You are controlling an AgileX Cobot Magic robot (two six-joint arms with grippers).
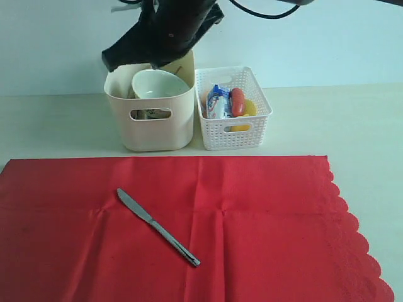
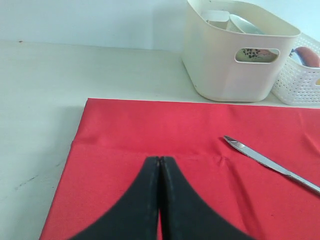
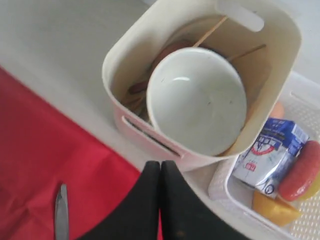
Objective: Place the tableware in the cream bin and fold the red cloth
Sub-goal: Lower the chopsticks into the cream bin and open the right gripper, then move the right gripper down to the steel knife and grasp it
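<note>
The metal knife (image 1: pixel 157 226) lies slantwise on the flat red cloth (image 1: pixel 264 233). Behind the cloth stands the cream bin (image 1: pixel 157 129) with the white bowl (image 1: pixel 158 85) tilted inside. In the right wrist view the bowl (image 3: pixel 197 100) covers most of the bin (image 3: pixel 112 75); the wooden chopsticks (image 3: pixel 210 31) and brown pieces show beside it, the rest hidden. My right gripper (image 3: pixel 160 164) is shut and empty above the bin's front wall. My left gripper (image 2: pixel 160 159) is shut and empty over the cloth (image 2: pixel 150 125), with the knife (image 2: pixel 270 165) off to one side.
A white lattice basket (image 1: pixel 233 123) stands right of the bin and holds a milk carton (image 3: pixel 270 155), a sausage (image 3: pixel 300 170) and a yellow lemon piece (image 3: pixel 272 207). The right arm (image 1: pixel 167 31) hangs dark over the bin. The cloth's scalloped edge (image 1: pixel 352 220) is at right.
</note>
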